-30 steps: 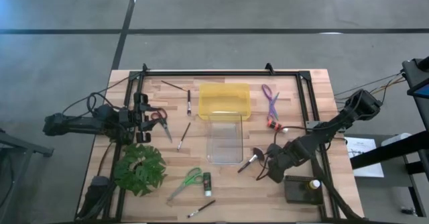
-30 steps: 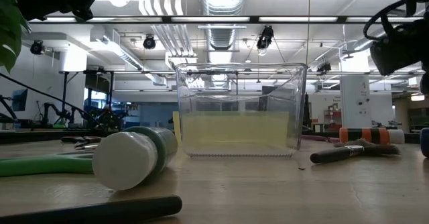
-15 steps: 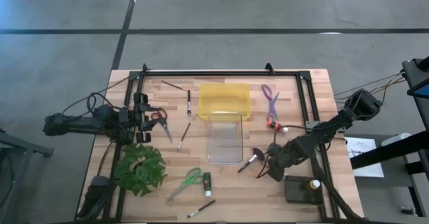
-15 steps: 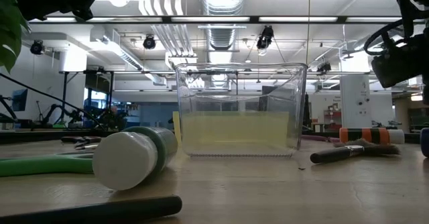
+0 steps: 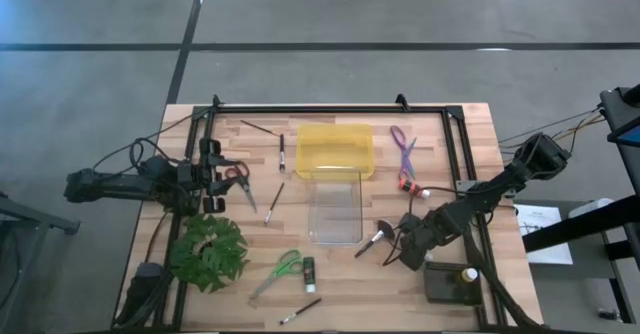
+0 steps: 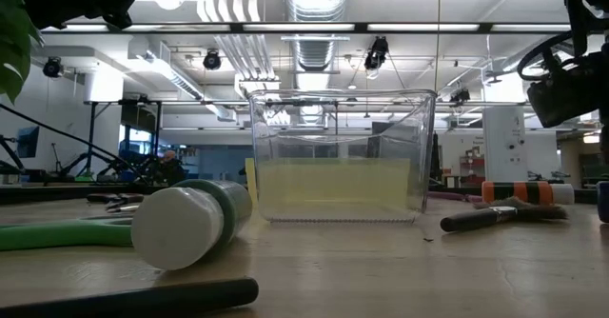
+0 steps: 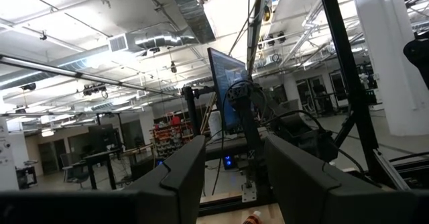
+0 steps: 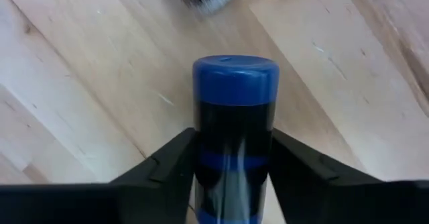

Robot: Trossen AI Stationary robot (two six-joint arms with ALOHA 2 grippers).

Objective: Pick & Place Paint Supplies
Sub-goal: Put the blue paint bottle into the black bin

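My right gripper (image 5: 409, 251) is shut on a small dark bottle with a blue cap (image 8: 234, 117), right of the clear bin (image 5: 336, 212). It also shows in the low view (image 6: 571, 80). A broad-headed brush (image 5: 372, 239) lies just beside it. My left gripper (image 5: 213, 170) is open and empty, level above the table's left side, next to the red-handled scissors (image 5: 236, 174). Green scissors (image 5: 280, 268), a green bottle (image 5: 309, 269) and a thin brush (image 5: 300, 311) lie on the near side. Purple scissors (image 5: 403, 146) and an orange bottle (image 5: 408, 184) lie at the right. My right gripper pinches the bottle's dark body (image 8: 231, 163) between its two fingers (image 8: 164, 167), below the blue cap (image 8: 234, 76). The fingers point down across the bottle, and the cap points sideways along the tabletop. Whether the bottle is clear of the table, I cannot tell.
A yellow bin (image 5: 335, 149) stands behind the clear bin. Thin dark brushes (image 5: 281, 152) lie left of it. A green leafy plant (image 5: 210, 252) sits near left. A dark tray (image 5: 450, 282) with a white bottle (image 5: 468, 274) is near right. A black frame (image 5: 330, 107) rims the table.
My right gripper has sunk slightly in the low view and has closed on the bottle. Nothing else has moved.
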